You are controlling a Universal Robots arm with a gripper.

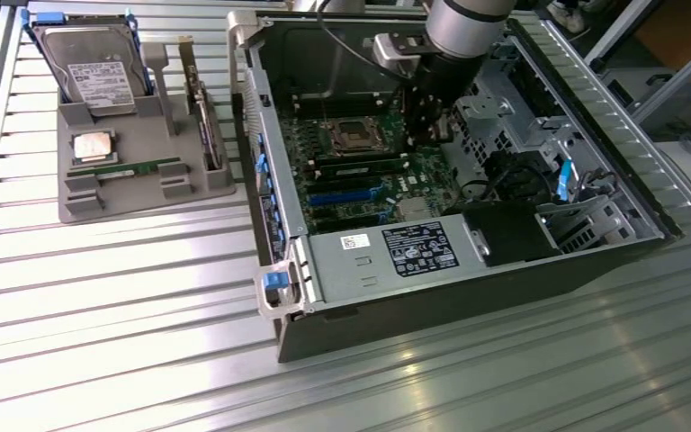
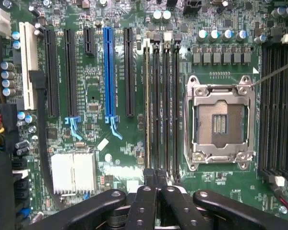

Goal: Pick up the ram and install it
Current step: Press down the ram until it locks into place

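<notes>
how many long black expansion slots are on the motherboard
3. Two long black expansion slots stand between the white slot and the blue slot; one lies beyond the blue slot. More may be hidden.

Setting: robotics lab or workshop test cell. Ribbed aluminium-profile worktop carries an open grey desktop computer case with green motherboard exposed. Beside it, a grey moulded parts fixture racks loose components. Silver-and-black robot arm reaches into the case.

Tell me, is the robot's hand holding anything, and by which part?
Nothing. The hand is shut and empty, close to a ram sitting in a slot.
</notes>
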